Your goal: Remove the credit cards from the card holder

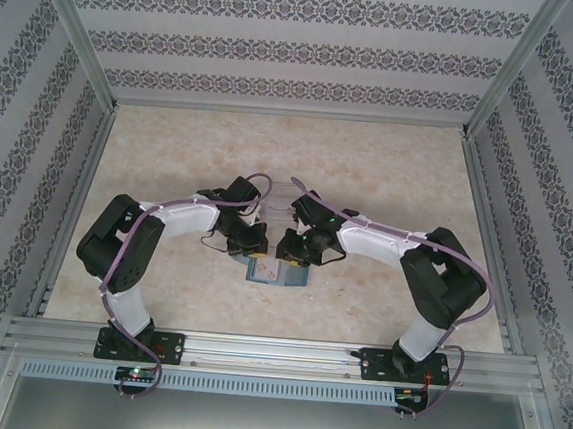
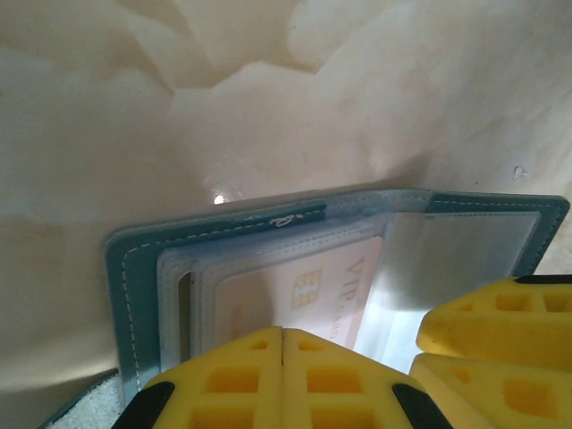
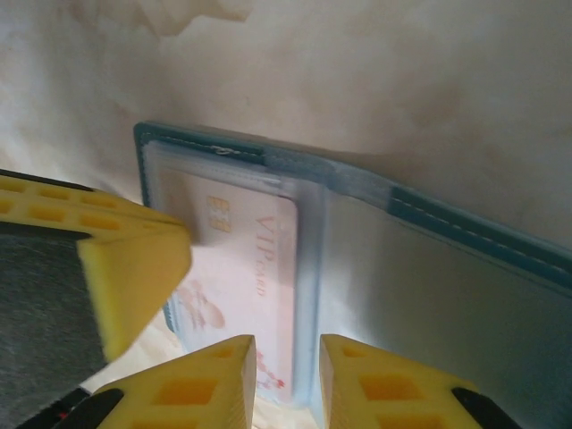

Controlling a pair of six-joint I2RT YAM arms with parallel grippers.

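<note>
Teal, soft, floppy: the open card holder [image 2: 134,286] at lower centre, clenched left gripper [image 2: 283,380] over it; pinning it or not, cannot tell. Holding right gripper [image 3: 288,384] narrowly parted above the card holder; not grasping the credit card. Expecting light, stiff, slippery plastic; not pinching its edge.

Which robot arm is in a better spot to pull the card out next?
Right, probably. The right gripper is part open above the card holder, while the left gripper is shut over the wallet, pinning it or not, cannot tell.

place: robot test cell | evidence: aluminium frame [image 1: 274,354], wallpapered walls [image 1: 301,45], marble-look table [image 1: 391,163]
</note>
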